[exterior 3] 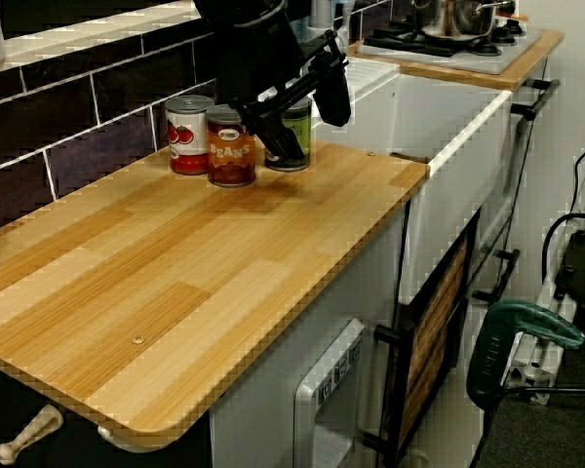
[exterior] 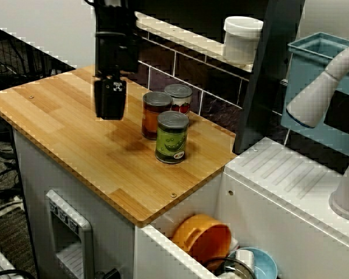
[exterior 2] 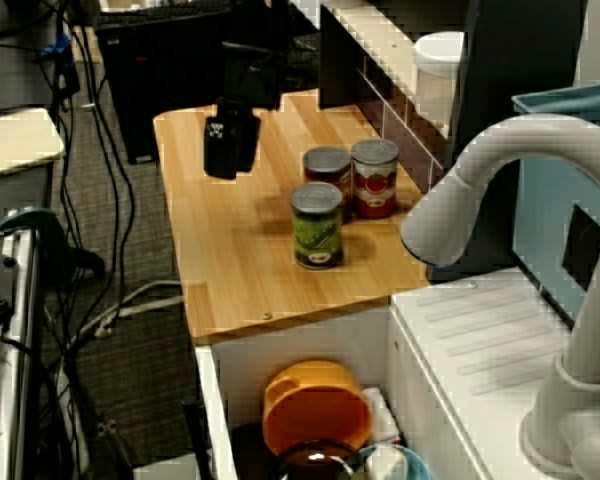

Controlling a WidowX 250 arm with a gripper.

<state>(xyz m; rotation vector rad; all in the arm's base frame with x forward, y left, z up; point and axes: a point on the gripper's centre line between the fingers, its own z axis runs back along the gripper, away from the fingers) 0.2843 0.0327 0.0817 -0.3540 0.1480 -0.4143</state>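
My black gripper point(exterior: 110, 111) hangs above the wooden counter point(exterior: 75, 133), open and holding nothing. In the low view from the counter's end its two fingers point(exterior 3: 333, 90) stand spread apart, gripper point(exterior 3: 310, 119). Three cans stand upright in a tight group just to its right in the front view: an orange-brown beans can point(exterior: 155, 116), which is nearest, a red tomato can point(exterior: 179, 97) behind it by the tiled wall, and a green can point(exterior: 172, 137) toward the sink. From over the sink, the gripper point(exterior 2: 228, 165) sits apart from the green can point(exterior 2: 317, 225), touching none.
A white lidded tub point(exterior: 242, 38) stands on the shelf above the tiled wall. Right of the counter lies a sink holding an orange bowl point(exterior: 202, 238), with a white tap point(exterior 2: 460, 200) and ribbed drainer point(exterior: 291, 174). A blue bin point(exterior: 314, 70) stands behind. A hob with a pot point(exterior 3: 458, 18) lies farther along.
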